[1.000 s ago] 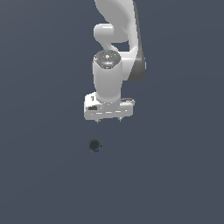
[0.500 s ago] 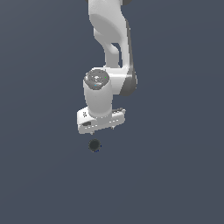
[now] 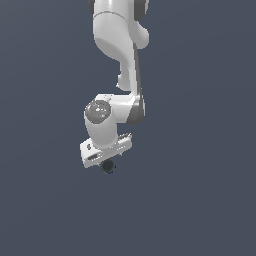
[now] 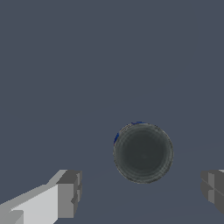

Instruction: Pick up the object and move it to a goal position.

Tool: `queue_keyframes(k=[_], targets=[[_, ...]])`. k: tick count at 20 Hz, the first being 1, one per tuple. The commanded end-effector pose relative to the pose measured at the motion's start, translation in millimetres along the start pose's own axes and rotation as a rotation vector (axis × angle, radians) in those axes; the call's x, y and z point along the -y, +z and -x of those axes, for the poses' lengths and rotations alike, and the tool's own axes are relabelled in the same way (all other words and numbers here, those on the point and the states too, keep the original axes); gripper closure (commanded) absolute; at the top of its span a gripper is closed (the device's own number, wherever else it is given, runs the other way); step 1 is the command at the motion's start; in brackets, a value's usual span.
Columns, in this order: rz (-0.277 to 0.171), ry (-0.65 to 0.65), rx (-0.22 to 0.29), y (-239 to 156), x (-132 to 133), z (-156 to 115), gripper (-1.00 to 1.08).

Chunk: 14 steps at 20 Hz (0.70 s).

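Gripper (image 3: 106, 161) down from its higher hover a second ago and now right over the object (image 3: 108, 167) on the grey floor, fingers (image 4: 68, 194) spread wide to either side of the dark can (image 4: 143, 152) without touching — likely ready for a final drop and squeeze.

The object (image 4: 143, 153) is showing a dark grey-black colour, a little glossy, with a thin blue sliver at its edge near 11 o'clock. The gripper (image 4: 140, 197) is looking white on its body – its fingers (image 4: 69, 192) are grey. The arm (image 3: 117, 45) is appearing white with dark grey joints. The floor (image 3: 200, 200) is showing plain slate blue-grey – no pattern.
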<state>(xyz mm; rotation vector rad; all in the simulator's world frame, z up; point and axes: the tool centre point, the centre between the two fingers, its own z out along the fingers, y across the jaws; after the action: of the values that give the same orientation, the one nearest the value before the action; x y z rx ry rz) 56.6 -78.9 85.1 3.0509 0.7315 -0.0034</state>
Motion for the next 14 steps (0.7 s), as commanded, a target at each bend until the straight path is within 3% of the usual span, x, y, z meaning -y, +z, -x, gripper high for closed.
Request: queue_keyframes(k=[1,14], targets=[[-0.001,-0.031,-0.002,8,-6,0,-0.92],[-0.004,-0.070,-0.002,24,-16,1,-0.92]])
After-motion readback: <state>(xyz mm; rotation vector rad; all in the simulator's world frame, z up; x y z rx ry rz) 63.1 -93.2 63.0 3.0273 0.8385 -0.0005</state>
